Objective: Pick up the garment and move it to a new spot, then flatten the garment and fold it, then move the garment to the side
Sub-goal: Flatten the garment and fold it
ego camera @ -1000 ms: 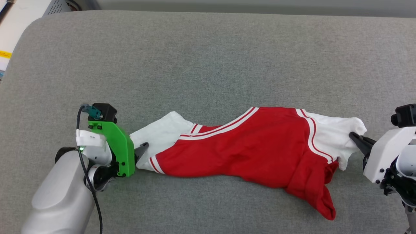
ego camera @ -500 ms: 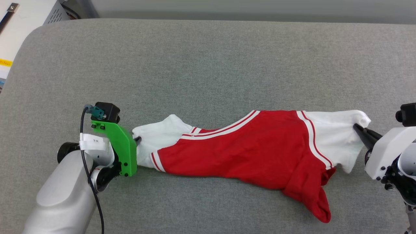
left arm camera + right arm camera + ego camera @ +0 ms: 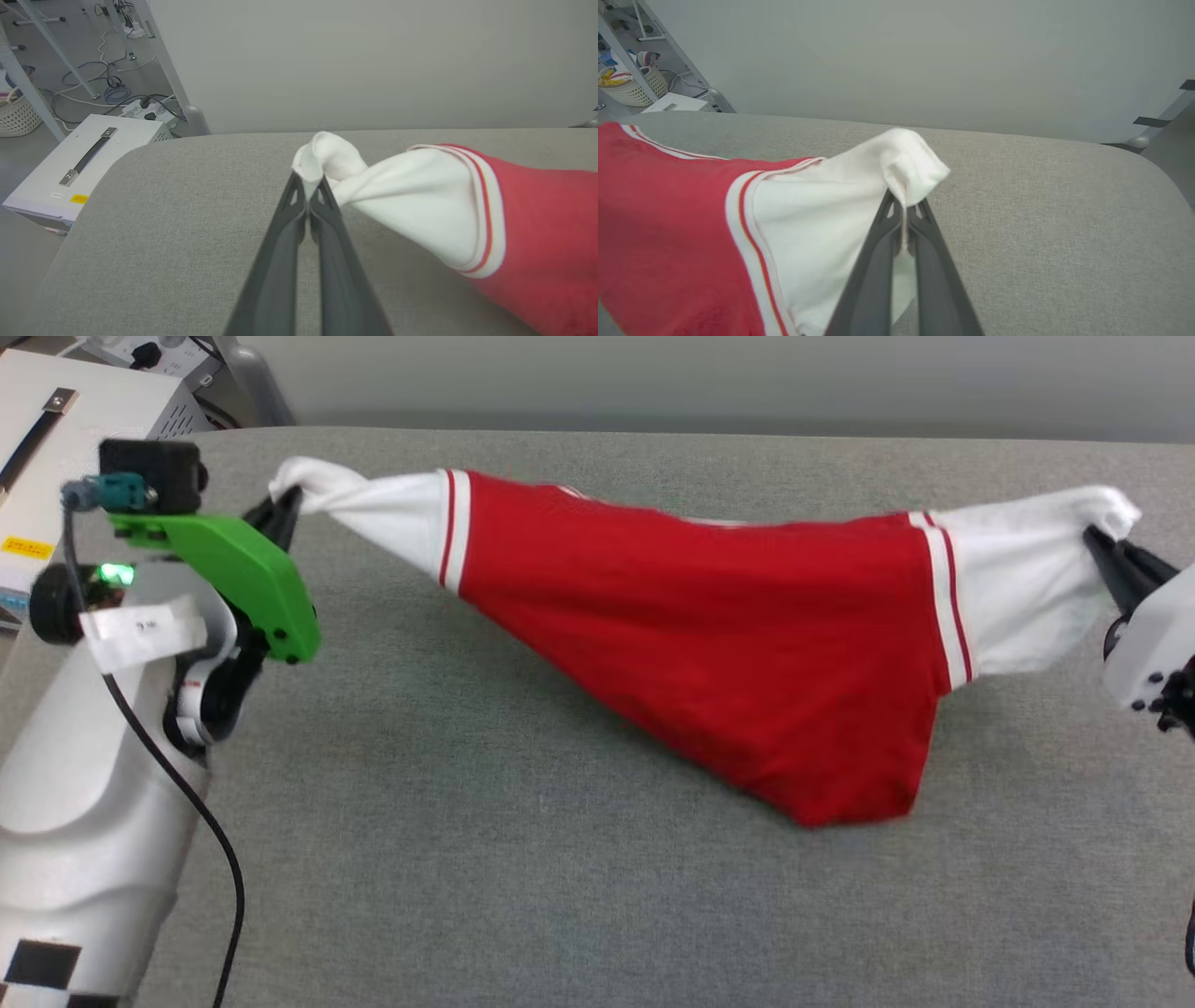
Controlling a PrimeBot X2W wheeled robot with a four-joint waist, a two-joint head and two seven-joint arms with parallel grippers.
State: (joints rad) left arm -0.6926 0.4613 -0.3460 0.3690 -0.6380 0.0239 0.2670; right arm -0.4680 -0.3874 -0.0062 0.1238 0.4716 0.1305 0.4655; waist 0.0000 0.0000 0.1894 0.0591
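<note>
inspecting the head view, the garment (image 3: 728, 644) was found raised and stretched between both arms above the grey padded desk (image 3: 523, 896). its red body sagged to a low point toward the right, and whether that point touched the desk could not be told. 1 second before, the garment lay bunched on the desk and the left gripper (image 3: 280, 515) stood beside the left sleeve (image 3: 373, 509) with jaws apart. those jaws had since closed tight on the sleeve's bunched white tip, as the left wrist view confirmed. the right gripper (image 3: 1103, 549) kept its jaws pinched on the tip of the right sleeve (image 3: 1018, 583). the head camera had also tilted, so part of the apparent shift was not the garment's own.

judgement: pick-up was complete with 2 holds, and carrying to a new spot was the step in hand. flattening and folding remained undone. risk noted: only small pinches of cloth were held, so a slip was possible.
</note>
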